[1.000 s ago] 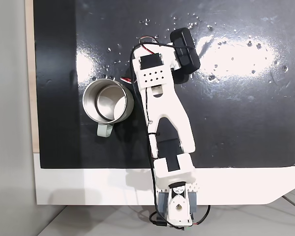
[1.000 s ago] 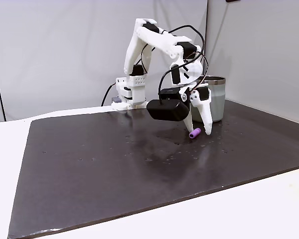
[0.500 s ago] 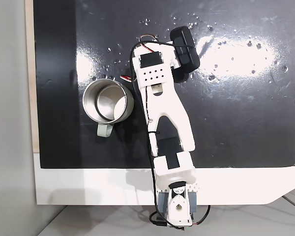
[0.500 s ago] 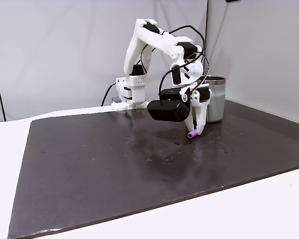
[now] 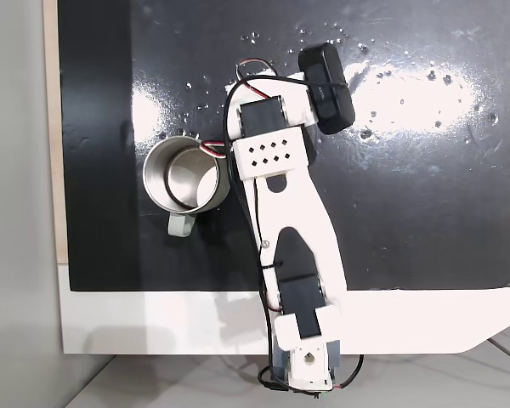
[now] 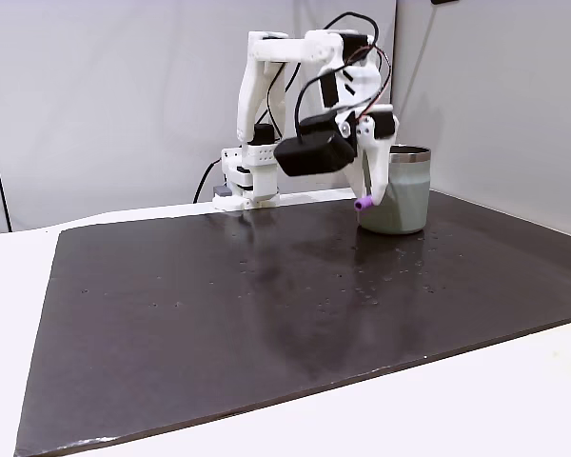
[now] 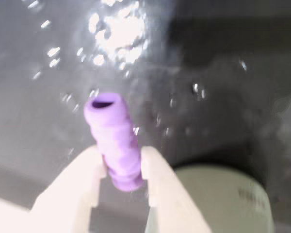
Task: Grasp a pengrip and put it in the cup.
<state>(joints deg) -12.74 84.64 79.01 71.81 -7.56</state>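
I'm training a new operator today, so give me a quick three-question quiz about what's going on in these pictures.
1. True or false: the pincer is shut on the purple pen grip.
2. In the side fixed view, where is the pen grip? A) lying on the dark mat B) held up in the air beside the cup C) inside the cup
3. Fill in: seen from above, the cup has its handle pointing toward the ____ edge of the picture.

Key: 1 true. 2 B. 3 bottom.
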